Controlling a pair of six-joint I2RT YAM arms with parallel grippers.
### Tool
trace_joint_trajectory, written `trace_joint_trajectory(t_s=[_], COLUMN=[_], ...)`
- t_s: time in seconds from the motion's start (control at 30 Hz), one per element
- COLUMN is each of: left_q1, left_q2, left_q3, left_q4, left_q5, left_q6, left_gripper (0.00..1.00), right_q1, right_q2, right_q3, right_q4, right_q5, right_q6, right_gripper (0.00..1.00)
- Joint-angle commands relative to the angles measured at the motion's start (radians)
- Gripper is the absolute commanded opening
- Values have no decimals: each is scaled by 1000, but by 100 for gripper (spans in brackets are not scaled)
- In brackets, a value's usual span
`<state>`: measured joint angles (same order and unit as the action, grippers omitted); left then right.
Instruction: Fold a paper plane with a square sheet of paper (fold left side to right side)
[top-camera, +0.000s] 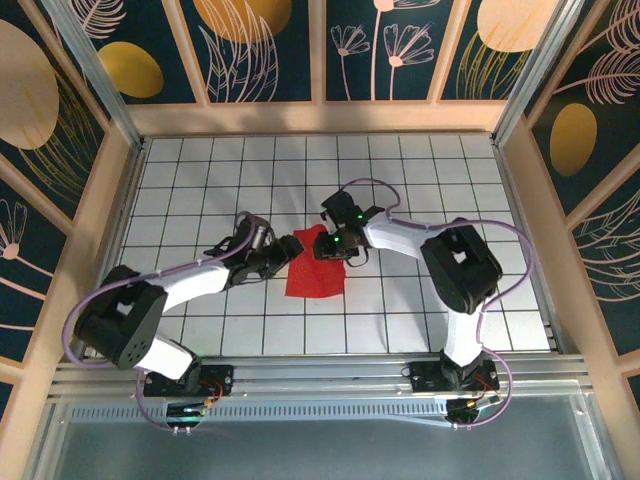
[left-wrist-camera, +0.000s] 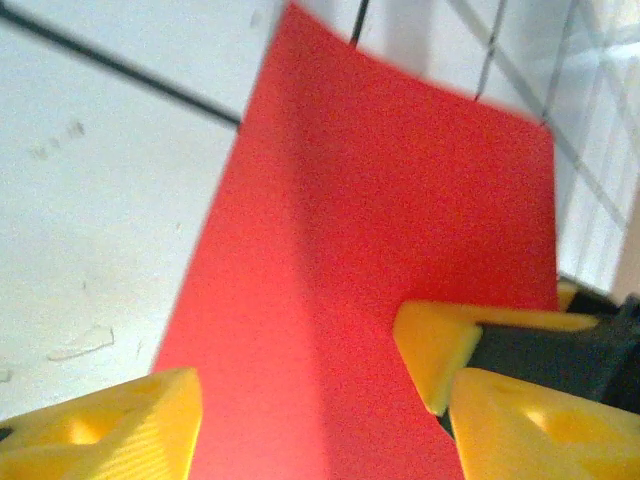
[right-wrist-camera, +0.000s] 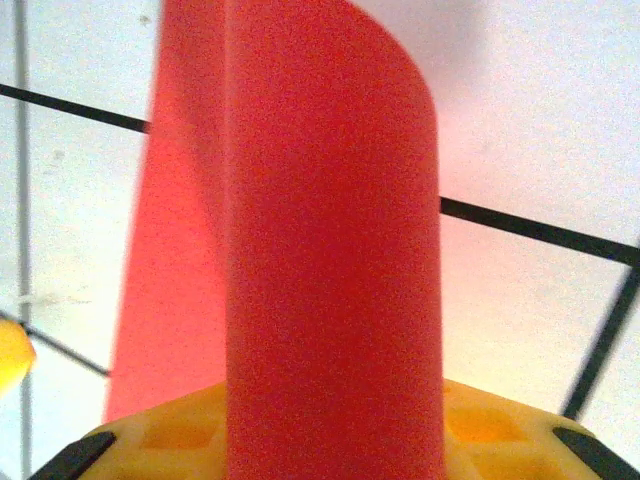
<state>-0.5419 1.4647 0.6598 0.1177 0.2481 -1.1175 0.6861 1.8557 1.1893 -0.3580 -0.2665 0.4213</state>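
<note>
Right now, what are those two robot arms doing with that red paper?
They are folding the square sheet of paper, which lies in the middle of the gridded table. The right end effector is at the sheet's far edge, where part of the paper curls up off the table. The paper hides whether it is pinched. The left end effector is open at the sheet's left edge, its fingers straddling the paper. It does not look like a plane yet.

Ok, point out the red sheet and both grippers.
red sheet (top-camera: 312, 275), top view, its flat near part.
left gripper (left-wrist-camera: 325, 400), left wrist view, midway between fingertips.
right gripper (right-wrist-camera: 335, 432), right wrist view, midway between fingertips.
</note>
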Motion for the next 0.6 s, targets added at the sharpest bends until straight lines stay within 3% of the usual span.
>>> trace_joint_trajectory(t_s=[0.0, 0.23, 0.3, 0.57], left_q1=[56, 215, 223, 224], left_q2=[-89, -271, -310, -323], left_q3=[-18, -151, -157, -151], left_q4=[-27, 208, 249, 571], left_q5=[-9, 151, 179, 386], left_q6=[43, 84, 119, 111], left_gripper=[72, 84, 89, 91], right_q1=[-65, -233, -284, -415], right_q2=[-118, -326, -389, -587], right_q3=[-50, -151, -164, -165], right_q4=[57, 87, 70, 20], right_q5=[-166, -397, -457, -647], right_q6=[1, -31, -49, -51], right_gripper=[36, 31, 30, 27])
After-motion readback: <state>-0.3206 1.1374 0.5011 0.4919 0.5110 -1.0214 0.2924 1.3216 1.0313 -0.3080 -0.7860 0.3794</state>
